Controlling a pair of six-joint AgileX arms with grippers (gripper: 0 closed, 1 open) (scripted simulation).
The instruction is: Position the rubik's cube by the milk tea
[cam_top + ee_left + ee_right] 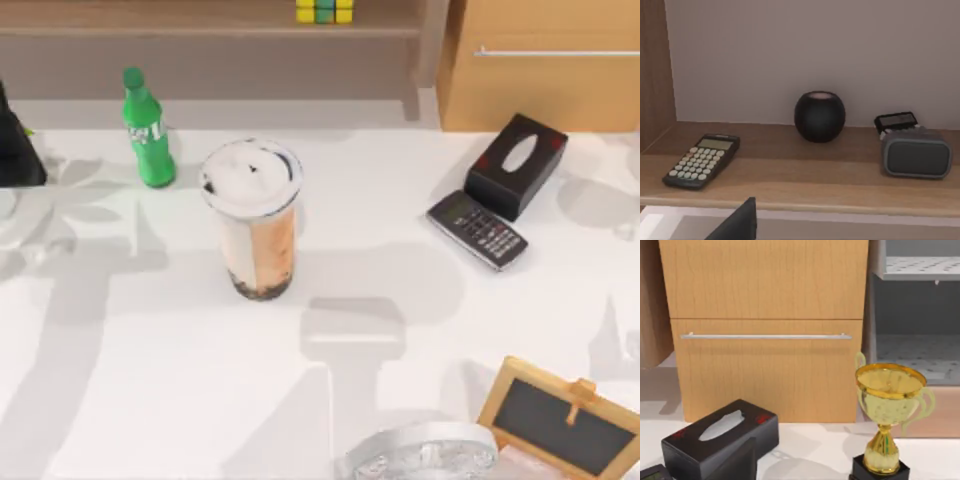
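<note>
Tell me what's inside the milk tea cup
Through the clear wall of the milk tea, a beige-orange milky drink shows, with dark pearls settled at the bottom. The white sealed lid covers the top, hiding the drink's surface.

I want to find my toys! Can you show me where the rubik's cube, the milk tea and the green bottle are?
rubik's cube (324, 11): top view, its green middle squares, on the shelf.
milk tea (251, 172): top view, its white lid.
green bottle (150, 135): top view, its label.
</note>
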